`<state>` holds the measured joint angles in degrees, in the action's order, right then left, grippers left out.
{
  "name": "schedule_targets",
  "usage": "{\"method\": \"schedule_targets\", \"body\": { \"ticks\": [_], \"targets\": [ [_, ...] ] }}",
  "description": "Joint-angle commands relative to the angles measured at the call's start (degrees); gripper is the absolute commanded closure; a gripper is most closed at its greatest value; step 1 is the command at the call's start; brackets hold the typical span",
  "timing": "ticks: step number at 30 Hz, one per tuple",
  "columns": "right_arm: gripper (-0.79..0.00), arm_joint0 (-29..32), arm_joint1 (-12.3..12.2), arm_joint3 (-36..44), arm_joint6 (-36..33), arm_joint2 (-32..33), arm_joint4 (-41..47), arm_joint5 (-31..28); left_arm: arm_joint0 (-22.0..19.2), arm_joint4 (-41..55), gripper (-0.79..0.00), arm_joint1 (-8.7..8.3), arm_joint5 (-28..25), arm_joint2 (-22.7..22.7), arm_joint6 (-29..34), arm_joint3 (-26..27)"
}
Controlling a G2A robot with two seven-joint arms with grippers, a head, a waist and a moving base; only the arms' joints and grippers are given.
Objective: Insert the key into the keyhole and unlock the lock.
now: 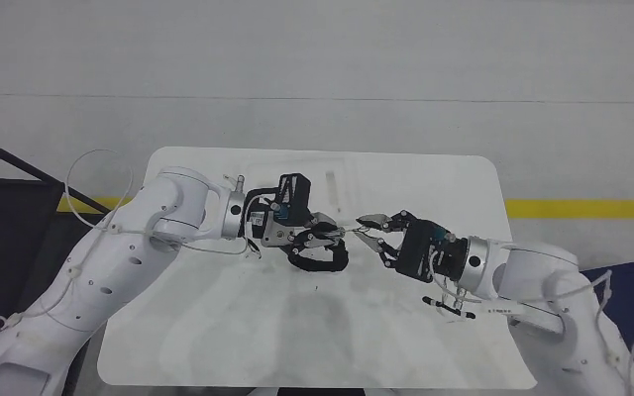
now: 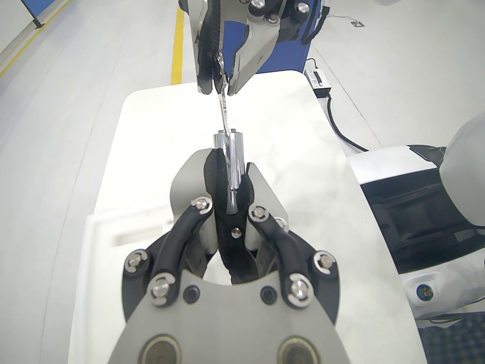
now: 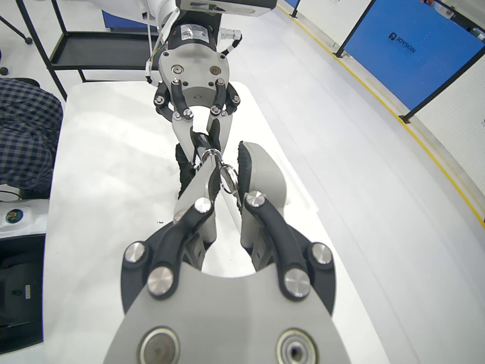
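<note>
The lock (image 2: 232, 153) is clamped in the left end effector (image 2: 229, 166), and the key (image 2: 224, 109) is between the jaws of the opposing right end effector (image 2: 219, 87); insertion depth is obscured.

White rounded arms (image 1: 119, 267) end in grey metal jaws with black linkages (image 2: 178, 229), silver screws (image 2: 163, 289) and thin cables (image 1: 99, 151)

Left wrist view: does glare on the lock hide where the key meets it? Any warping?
Left wrist view: bright streaks run down the chrome lock, but the key shows plainly against the white table, tip at the lock's end face. Right wrist view: the yellow floor line bows, a wide-angle warp.
</note>
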<state>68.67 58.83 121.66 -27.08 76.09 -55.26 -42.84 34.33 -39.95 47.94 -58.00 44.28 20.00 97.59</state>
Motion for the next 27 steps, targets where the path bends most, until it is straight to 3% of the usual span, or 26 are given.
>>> {"method": "schedule_targets", "body": {
  "ticks": [1,8,9,10,11,17,27],
  "targets": [
    [0.0,0.2,0.0,0.3,-1.4,0.0,2.1,1.7,-0.1,-0.4,0.0,-0.03,0.0,-0.1,-0.4,0.1],
    [0.0,1.0,-0.1,0.5,-6.6,-0.4,12.2,7.1,0.0,-2.6,0.0,-0.07,0.0,0.3,-1.8,0.3],
    [-0.172,1.1,-0.2,0.5,-8.3,-0.6,14.0,7.7,0.0,-2.8,0.0,-0.06,0.0,0.3,-2.0,0.4],
    [-0.28,0.8,-0.3,0.9,-9.7,-0.5,15.1,8.2,0.1,-3.1,0.0,-0.05,0.0,0.3,-2.1,0.4],
    [-0.785,0.7,-0.3,1.0,-10.6,-0.3,16.1,8.7,0.1,-3.4,0.0,-0.04,0.0,0.3,-2.1,0.4],
    [-0.785,1.0,-0.9,0.3,-13.8,2.6,21.5,9.3,0.6,-6.1,0.0,0.25,0.0,-0.1,-2.1,-0.1],
    [-0.785,7.1,-1.8,0.3,-10.5,13.0,27.1,11.7,1.2,-17.0,0.0,2.36,4.2,-4.7,0.1,-3.0]
  ]
}}
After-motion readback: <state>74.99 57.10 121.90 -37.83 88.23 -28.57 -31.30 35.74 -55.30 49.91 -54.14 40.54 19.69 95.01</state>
